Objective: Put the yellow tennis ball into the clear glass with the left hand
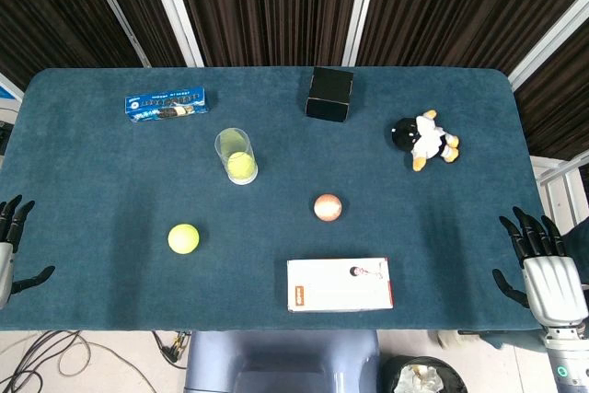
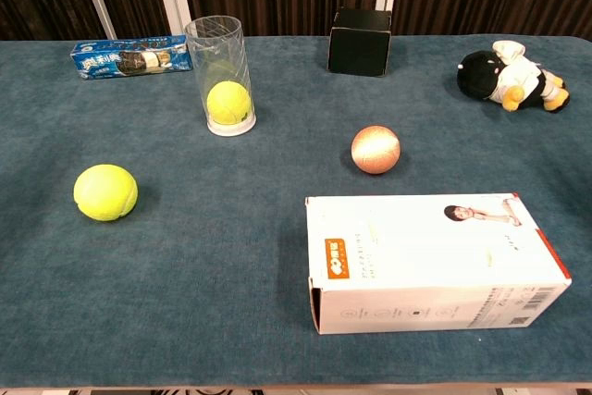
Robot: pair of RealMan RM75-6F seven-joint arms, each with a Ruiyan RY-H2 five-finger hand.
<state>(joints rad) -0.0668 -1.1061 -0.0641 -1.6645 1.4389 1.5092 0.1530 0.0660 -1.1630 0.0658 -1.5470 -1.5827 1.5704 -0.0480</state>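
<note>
The clear glass [image 1: 235, 154] [image 2: 220, 76] stands upright left of the table's middle, and a yellow tennis ball [image 1: 241, 165] [image 2: 228, 101] lies inside it at the bottom. A second yellow tennis ball [image 1: 183, 238] [image 2: 105, 191] rests on the blue cloth nearer the front left. My left hand [image 1: 11, 248] is at the table's left edge, fingers spread, holding nothing. Over at the right edge, my right hand [image 1: 541, 260] also has its fingers apart and is empty. Neither hand shows in the chest view.
A white carton [image 1: 340, 284] [image 2: 435, 261] lies near the front edge. An orange ball [image 1: 328, 207] [image 2: 376, 149] sits mid-table. At the back are a blue biscuit pack [image 1: 166, 104] [image 2: 129, 55], a black box [image 1: 329, 93] [image 2: 360, 40] and a plush toy [image 1: 425, 139] [image 2: 511, 75].
</note>
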